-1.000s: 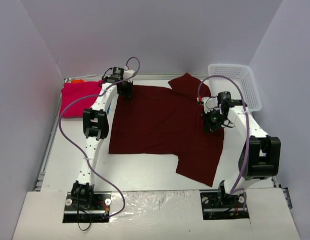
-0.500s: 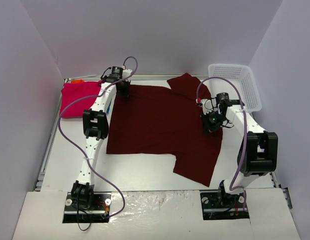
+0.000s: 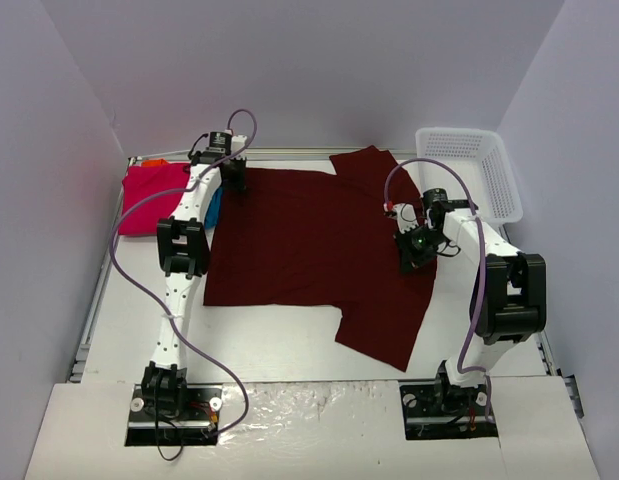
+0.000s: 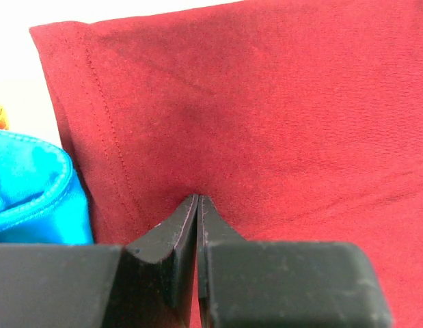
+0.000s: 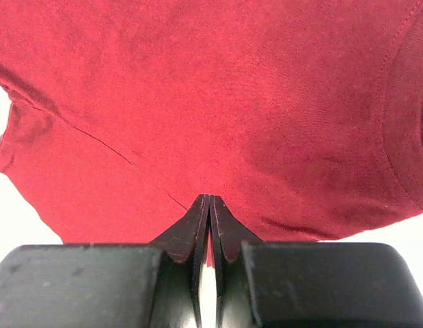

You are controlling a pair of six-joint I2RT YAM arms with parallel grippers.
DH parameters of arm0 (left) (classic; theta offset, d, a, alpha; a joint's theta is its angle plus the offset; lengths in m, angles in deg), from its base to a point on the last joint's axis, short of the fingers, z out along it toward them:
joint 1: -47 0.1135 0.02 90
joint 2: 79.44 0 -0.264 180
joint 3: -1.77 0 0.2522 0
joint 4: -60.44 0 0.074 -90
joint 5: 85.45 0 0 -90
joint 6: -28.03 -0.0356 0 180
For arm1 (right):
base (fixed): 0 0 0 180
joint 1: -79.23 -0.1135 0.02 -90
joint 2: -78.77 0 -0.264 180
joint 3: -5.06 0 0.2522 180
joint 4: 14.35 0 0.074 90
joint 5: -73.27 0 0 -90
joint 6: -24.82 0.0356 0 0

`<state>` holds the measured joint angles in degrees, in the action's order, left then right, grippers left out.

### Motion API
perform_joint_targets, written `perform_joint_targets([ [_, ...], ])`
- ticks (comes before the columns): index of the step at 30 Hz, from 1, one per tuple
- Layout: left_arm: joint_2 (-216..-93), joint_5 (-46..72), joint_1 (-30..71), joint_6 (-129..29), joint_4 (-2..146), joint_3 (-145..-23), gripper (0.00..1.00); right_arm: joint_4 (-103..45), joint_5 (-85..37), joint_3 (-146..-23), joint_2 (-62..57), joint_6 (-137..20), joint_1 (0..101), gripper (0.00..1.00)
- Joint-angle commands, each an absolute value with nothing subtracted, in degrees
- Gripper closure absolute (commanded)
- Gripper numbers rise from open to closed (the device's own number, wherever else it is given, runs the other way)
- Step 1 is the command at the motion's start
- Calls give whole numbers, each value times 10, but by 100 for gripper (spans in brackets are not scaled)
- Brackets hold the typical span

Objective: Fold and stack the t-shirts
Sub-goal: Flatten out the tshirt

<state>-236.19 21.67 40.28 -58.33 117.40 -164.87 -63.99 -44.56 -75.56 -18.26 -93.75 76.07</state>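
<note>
Status: the large dark maroon cloth t-shirt (image 3: 309, 240) is spread flat and unfolded across the middle of the white table (image 3: 129, 320). One sleeve is pointed to the far side, the other to the near side

The left gripper (image 3: 232, 182) is set on the shirt's far-left corner. In the left wrist view its black fingers (image 4: 163, 239) are seen pressed together just inside the stitched hem, and cloth is judged to be pinched between the tips

The right gripper (image 3: 413, 250) is set on the shirt's right edge, between the two sleeves. In the right wrist view its jaws are closed tip to tip with creases running into them, so a fold of maroon cloth is judged to be clamped there too

A bright pink cloth t-shirt (image 3: 149, 195) is lain at the far-left corner of the table, already in a compact rectangle. A teal blue cloth t-shirt (image 4: 26, 184) is seen just beside the maroon hem, and a scrap of orange cloth (image 3: 154, 162) behind the pink one. How neatly those two are folded cannot be told

The white plastic mesh basket (image 3: 489, 150) is stood at the far right, apart from the cloth

Progress: the pink shirt is judged folded and placed. No fold is made in the maroon one yet; it is only gripped at two edges. Left to do: every fold of the maroon shirt, then placing it on the stack at the left
</note>
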Motion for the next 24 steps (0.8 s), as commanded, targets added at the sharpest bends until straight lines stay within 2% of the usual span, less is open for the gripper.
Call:
perform_joint_targets([
  [1, -2332, 227, 402, -569, 1175, -1624, 97, -656, -442, -771, -175, -939, 755, 100],
  [6, -2268, 242, 389, -563, 1159, -1575, 79, -656, -446, -765, -155, -942, 755, 100],
  [7, -2242, 248, 387, -561, 1159, -1568, 74, -657, -446, -764, -152, -943, 755, 100],
  [8, -2228, 252, 387, -561, 1159, -1553, 61, -656, -443, -763, -141, -944, 755, 100],
  [10, -2180, 266, 380, -572, 1170, -1534, 54, -656, -437, -759, -130, -945, 755, 94],
  [11, -2163, 266, 376, -590, 1177, -1524, 48, -656, -435, -754, -117, -947, 755, 89],
  [12, -2124, 265, 368, -600, 1188, -1496, 47, -655, -434, -751, -109, -948, 755, 80],
  [13, -2099, 264, 363, -611, 1188, -1474, 46, -653, -434, -748, -101, -951, 755, 63],
  [14, -2073, 263, 360, -618, 1184, -1445, 45, -651, -436, -745, -83, -951, 755, 55],
  [16, -1986, 263, 353, -646, 1160, -1341, 35, -644, -437, -739, -70, -951, 755, 51],
  [17, -1958, 260, 351, -670, 1154, -1308, 32, -641, -437, -737, -59, -951, 757, 34],
  [18, -1905, 256, 350, -683, 1146, -1243, 25, -630, -435, -731, -53, -946, 757, 30],
  [20, -1855, 268, 349, -745, 1149, -1181, 18, -623, -435, -727, -45, -945, 760, 28],
  [21, -1809, 277, 349, -772, 1163, -1151, 17, -618, -434, -725, -45, -941, 760, 31],
  [24, -1748, 272, 334, -888, 1209, -1030, 18, -616, -427, -723, -59, -939, 765, 53],
])
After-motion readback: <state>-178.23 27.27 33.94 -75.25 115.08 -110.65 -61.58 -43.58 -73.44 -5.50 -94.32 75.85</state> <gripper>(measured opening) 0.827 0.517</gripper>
